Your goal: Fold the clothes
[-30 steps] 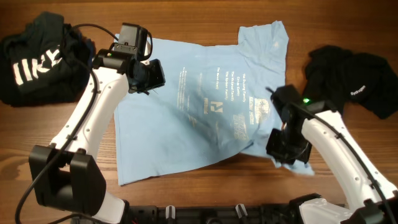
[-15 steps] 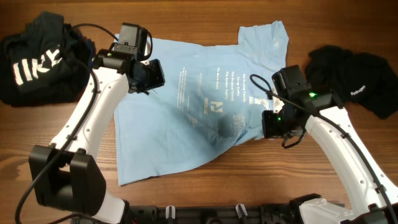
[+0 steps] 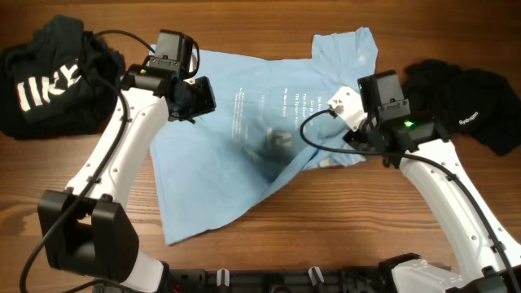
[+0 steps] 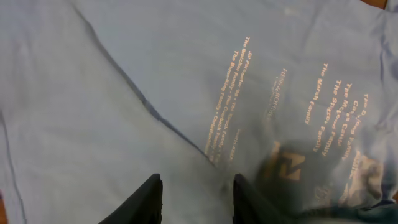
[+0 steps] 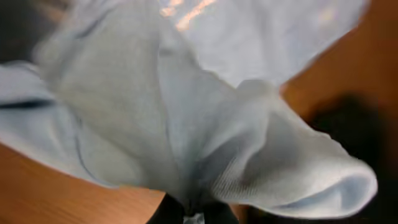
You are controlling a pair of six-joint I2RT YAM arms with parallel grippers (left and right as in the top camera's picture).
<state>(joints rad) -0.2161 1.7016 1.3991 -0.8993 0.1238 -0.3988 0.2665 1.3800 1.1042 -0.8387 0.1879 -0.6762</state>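
right gripper [image 5: 186, 214] pinched tight on a bunched fold of the light blue t-shirt [image 3: 236, 163], the cloth lifted there and spreading away to its left over the wooden table [image 3: 342, 236]. left gripper [image 4: 196, 190] hovers over the shirt's upper left part, jaws a narrow way apart, cloth lying beneath. ahead of its fingers run peach text lines [image 4: 227, 118], too blurred to read, and a peach logo [image 4: 287, 167]. left of that gripper a black pile [image 3: 49, 81] shows white "ike". right of the right gripper lies another black garment [image 3: 464, 106], its small white word unreadable.
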